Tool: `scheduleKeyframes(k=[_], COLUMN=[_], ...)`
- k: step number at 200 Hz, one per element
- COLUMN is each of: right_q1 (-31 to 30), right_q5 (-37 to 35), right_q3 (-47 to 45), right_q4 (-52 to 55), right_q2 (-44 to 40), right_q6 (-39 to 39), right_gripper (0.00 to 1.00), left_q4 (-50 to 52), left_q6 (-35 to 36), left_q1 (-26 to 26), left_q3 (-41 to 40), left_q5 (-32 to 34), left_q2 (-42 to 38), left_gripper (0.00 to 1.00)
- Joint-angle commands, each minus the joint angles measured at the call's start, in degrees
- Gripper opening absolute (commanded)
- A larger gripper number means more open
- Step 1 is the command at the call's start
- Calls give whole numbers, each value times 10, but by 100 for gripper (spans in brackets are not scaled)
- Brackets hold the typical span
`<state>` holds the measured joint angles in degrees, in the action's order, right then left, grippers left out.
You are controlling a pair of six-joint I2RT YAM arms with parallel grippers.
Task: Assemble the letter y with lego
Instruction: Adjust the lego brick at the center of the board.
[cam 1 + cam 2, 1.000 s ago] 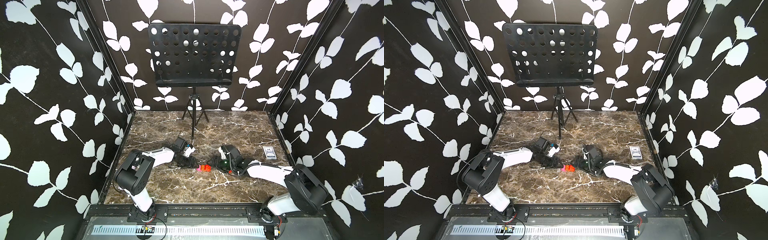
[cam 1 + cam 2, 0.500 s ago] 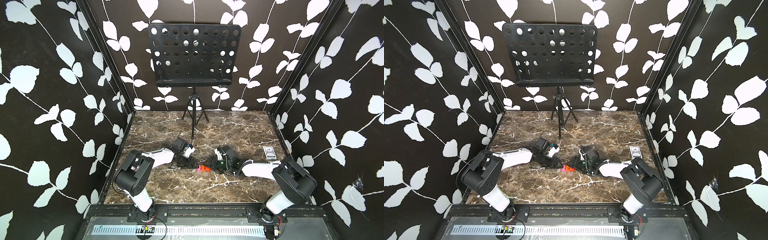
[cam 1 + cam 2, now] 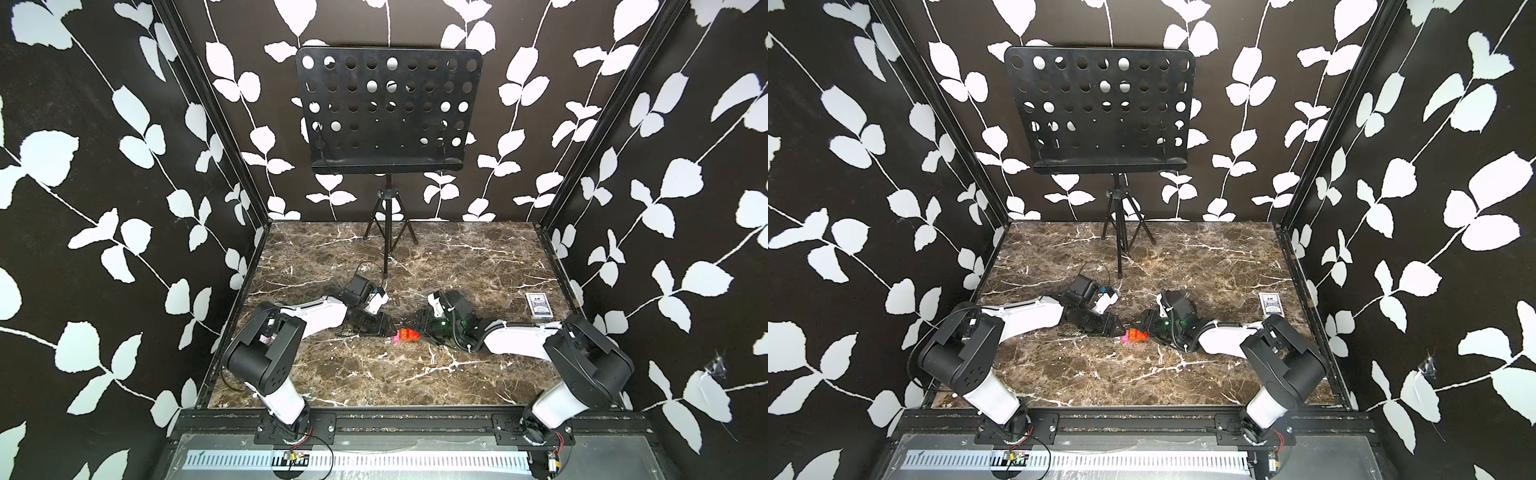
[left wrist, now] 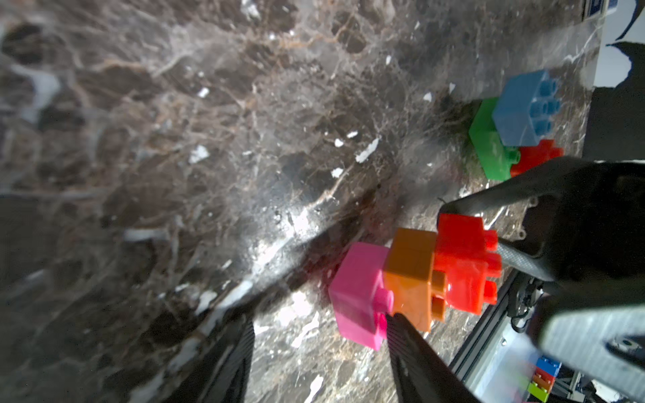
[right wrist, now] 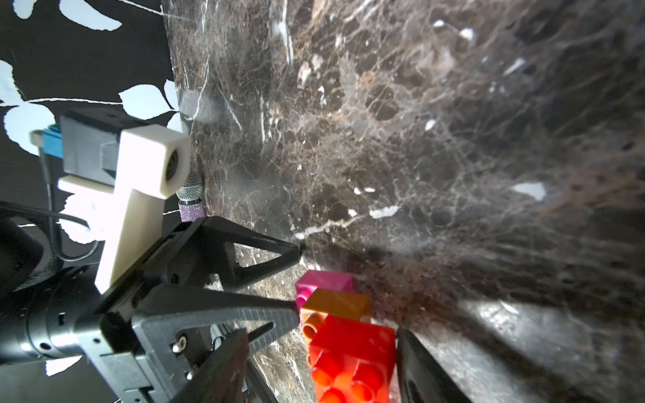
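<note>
Three lego bricks are joined in a row, pink (image 4: 356,296), brown-orange (image 4: 412,268) and orange-red (image 4: 460,261); in both top views they show as one small stack (image 3: 406,335) (image 3: 1136,335) between the two grippers. My right gripper (image 5: 323,349) is open around the orange-red end brick (image 5: 352,352). My left gripper (image 4: 317,319) is open, one finger (image 4: 405,342) beside the pink brick, the other well clear. Apart from them a green brick (image 4: 488,150) lies on the table carrying a light blue brick (image 4: 520,111) and a red brick (image 4: 537,157).
A blue-patterned card box (image 3: 538,305) lies at the right of the marble table (image 3: 374,374). A black music stand (image 3: 388,116) rises at the back, its tripod feet behind the grippers. Patterned walls close in three sides.
My left gripper's jaws have spread apart and let go of the pink brick. The right arm's elbow has swung inward a little; the brick stack has hardly moved.
</note>
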<state>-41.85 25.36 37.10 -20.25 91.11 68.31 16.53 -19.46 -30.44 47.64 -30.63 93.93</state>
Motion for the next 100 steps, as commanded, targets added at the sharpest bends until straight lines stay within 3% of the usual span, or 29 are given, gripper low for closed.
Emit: scheduleKeyframes(k=[1,51,100], right_q1=[-10,-17,-19], right_q5=[0,-3,-7], right_q3=[-3,6,11], right_q4=[-26,-27,-23], right_q2=[-16,-16,-12], right_q6=[15,17,16], right_gripper=[66,66,65], left_q4=[-1,-59,-42], left_q6=[-1,-38,-22], left_q1=[6,6,8], left_q3=[-15,-40,-43], left_q5=[-3,-73,-43], left_q2=[-35,-49,-45], left_gripper=[65,65,62])
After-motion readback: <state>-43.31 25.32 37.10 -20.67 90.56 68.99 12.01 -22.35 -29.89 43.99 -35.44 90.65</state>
